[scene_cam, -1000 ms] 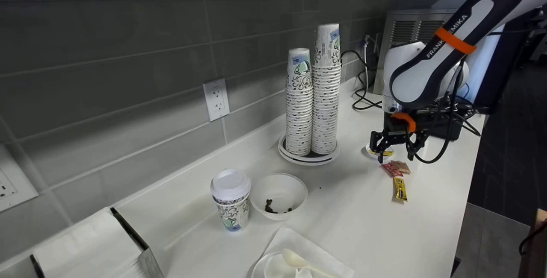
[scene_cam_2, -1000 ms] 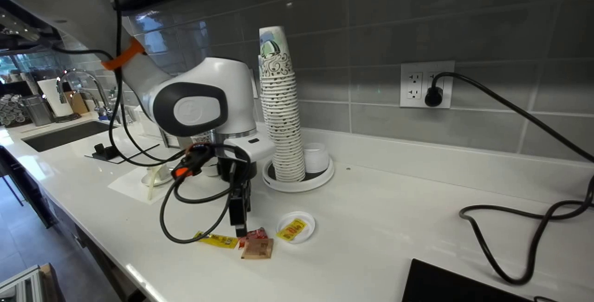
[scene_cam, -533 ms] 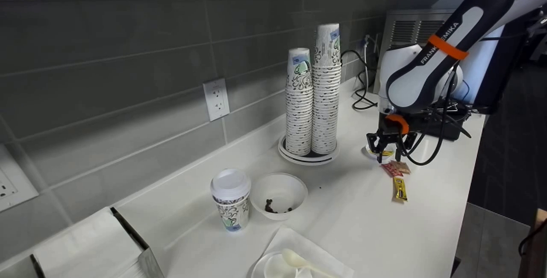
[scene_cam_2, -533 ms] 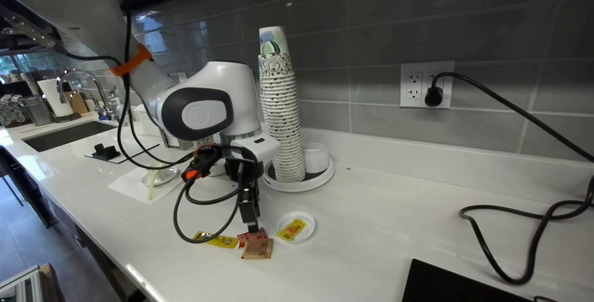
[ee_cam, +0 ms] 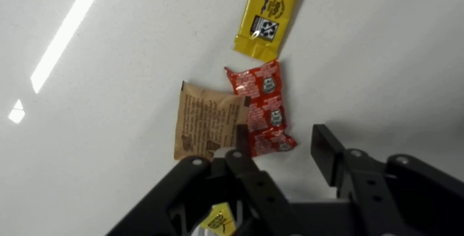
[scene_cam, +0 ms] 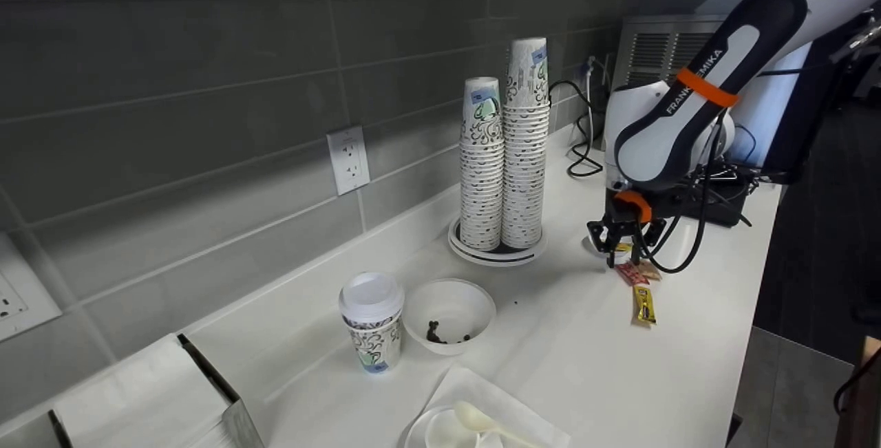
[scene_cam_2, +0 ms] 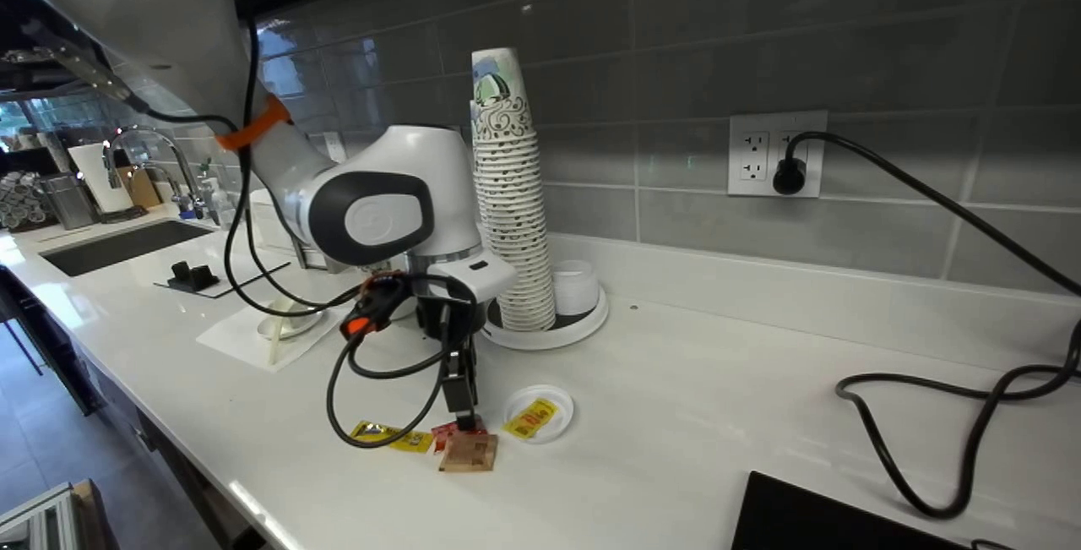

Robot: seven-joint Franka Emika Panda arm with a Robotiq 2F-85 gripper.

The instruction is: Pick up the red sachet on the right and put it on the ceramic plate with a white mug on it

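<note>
One long, glossy white bench [scene_cam: 571, 379] is reached over by one white-and-black jointed robot arm [scene_cam_2: 363, 212], whose black two-fingered end effector [ee_cam: 282, 141] is spread, with nothing pinched, above one small, flat, rectangular red sachet [ee_cam: 268, 109] lying on that bench. Lining up for the pick is judged to be the step in hand; whether the sachet is touched by either fingertip [ee_cam: 324, 152] cannot be told. Next, a slight lowering and a careful closing across the end nearest the fingertips seem called for, since one long edge is overlapped by one square brown paper packet [ee_cam: 208, 120] that could be dragged along. By count, one round white tray [scene_cam_2: 562, 339] is laden with two tall stacks of patterned paper cups [scene_cam: 513, 166]; one round white bowl [scene_cam: 451, 303] is set just beside one white-lidded patterned paper cup [scene_cam: 372, 321]. On one white paper napkin [scene_cam: 482, 389], one round white plate [scene_cam: 416, 435], partly cut off, is topped by what appears to be one short white mug [scene_cam: 446, 429], and is taken to be the goal. One small round white dish [scene_cam_2: 562, 423] is topped by one flat yellow packet [scene_cam_2: 530, 418], while a second, narrower yellow packet [ee_cam: 270, 18] is laid on the bench, touching or just beside the sachet's far end.
</note>
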